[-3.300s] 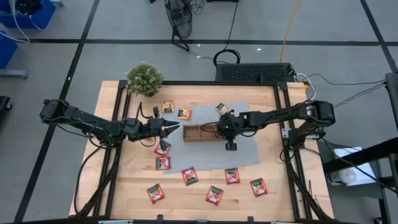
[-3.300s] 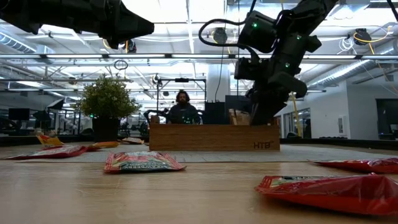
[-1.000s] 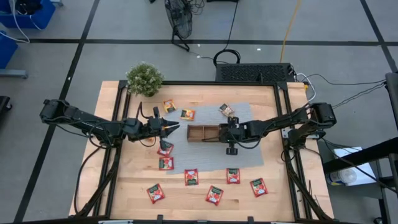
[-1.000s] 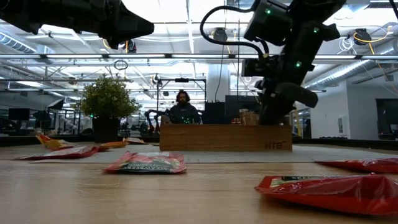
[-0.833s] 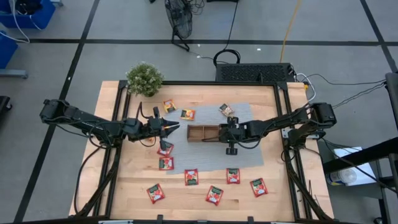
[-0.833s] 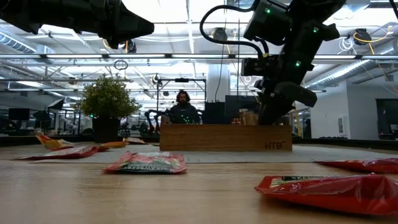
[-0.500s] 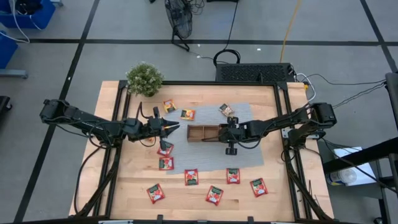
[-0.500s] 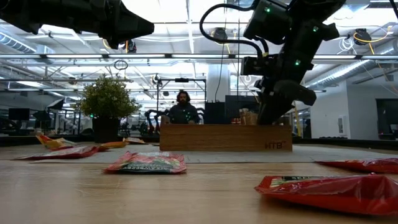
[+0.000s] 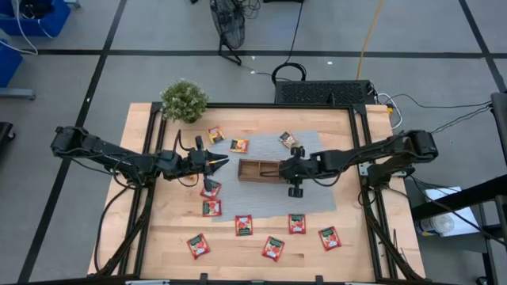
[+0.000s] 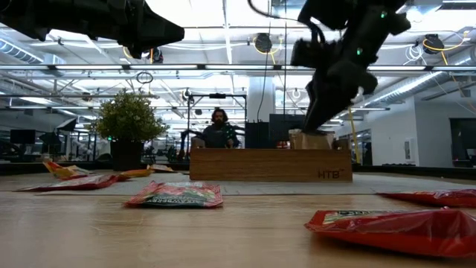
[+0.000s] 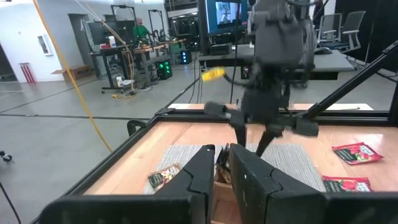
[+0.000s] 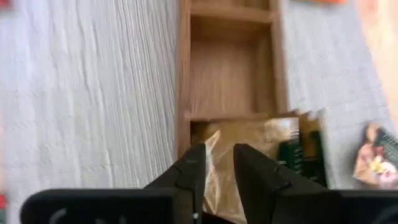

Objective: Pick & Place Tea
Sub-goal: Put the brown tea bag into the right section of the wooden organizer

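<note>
Right gripper [image 9: 283, 169] hangs over the right-hand end of the brown wooden three-compartment tray [image 9: 255, 170]; fingers [image 12: 255, 177] parted by a narrow gap, nothing between them. In the right wrist view a grey-brown tea sachet [image 12: 249, 162] lies in the compartment directly under the fingertips; the next compartment shows bare wood. In the low view the gripper [image 10: 312, 119] stands above the tray's rim [image 10: 268, 164], apart from it.

Left gripper [image 9: 224, 161] hovers at 9 o'clock of the tray, just off its left end, pointing at it. Fingers [image 11: 249, 180] close together, a thin slit between, holding nothing.

Tray sits on a grey woven mat [image 9: 317, 190] at the middle of the pale wooden table [image 9: 348, 245].

Sachets around the tray:
- 10 to 11 o'clock: two orange-yellow sachets [image 9: 215, 135], [image 9: 238, 146].
- 1 o'clock: one grey-brown sachet [image 9: 288, 140] on the mat.
- 7 to 8 o'clock: two red sachets [image 9: 210, 188], [image 9: 211, 208].
- 5 to 7 o'clock, along the near side: five red sachets [image 9: 243, 225], [image 9: 296, 224], [image 9: 329, 237], [image 9: 273, 248], [image 9: 198, 245].

Small green potted plant [image 9: 184, 100] at the table's far-left corner, 10 o'clock.

Room: a person [image 10: 217, 131] sits beyond the table; office floor, desks, ceiling lights [image 10: 223, 15].
</note>
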Motion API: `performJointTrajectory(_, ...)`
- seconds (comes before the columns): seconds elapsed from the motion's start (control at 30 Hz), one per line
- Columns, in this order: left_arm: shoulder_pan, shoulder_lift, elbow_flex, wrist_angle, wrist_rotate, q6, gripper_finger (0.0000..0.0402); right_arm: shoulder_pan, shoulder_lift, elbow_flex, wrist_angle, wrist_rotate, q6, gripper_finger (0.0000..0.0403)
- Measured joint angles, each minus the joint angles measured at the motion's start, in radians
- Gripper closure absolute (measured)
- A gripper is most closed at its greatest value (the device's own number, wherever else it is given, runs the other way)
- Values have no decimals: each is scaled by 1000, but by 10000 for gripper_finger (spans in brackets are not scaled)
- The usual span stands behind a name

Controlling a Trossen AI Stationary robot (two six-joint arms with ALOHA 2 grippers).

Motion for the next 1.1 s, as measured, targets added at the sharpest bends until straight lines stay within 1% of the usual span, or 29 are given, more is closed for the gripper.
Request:
performJointTrajectory(0.17, 0, 0, 0, 0, 0, 0, 344, 1, -71, 0, -16, -1, 7, 317)
performJointTrajectory(0.27, 0, 0, 0, 0, 0, 0, 344, 0, -106, 0, 14, 5, -47, 317)
performJointTrajectory(0.3, 0, 0, 0, 0, 0, 0, 344, -3, -113, 0, 43, 18, -80, 317)
performJointTrajectory(0.47, 0, 0, 0, 0, 0, 0, 344, -26, -119, 0, 244, 154, -219, 320)
performJointTrajectory(0.57, 0, 0, 0, 0, 0, 0, 344, -48, -119, -3, 311, 160, -258, 315)
performJointTrajectory(0.7, 0, 0, 0, 0, 0, 0, 344, -82, -129, -41, 372, 159, -334, 297)
performJointTrajectory(0.83, 0, 0, 0, 0, 0, 0, 344, -151, -142, -69, 424, 159, -400, 265)
performJointTrajectory(0.9, 0, 0, 0, 0, 0, 0, 344, -203, -143, -81, 443, 159, -423, 246)
performJointTrajectory(0.97, 0, 0, 0, 0, 0, 0, 344, -266, -144, -100, 507, 156, -433, 228)
performJointTrajectory(1.0, 0, 0, 0, 1, 0, 0, 344, -299, -144, -113, 545, 148, -444, 221)
performJointTrajectory(1.1, 0, 0, 0, 0, 0, 0, 344, -415, -131, -140, 639, 75, -461, 202)
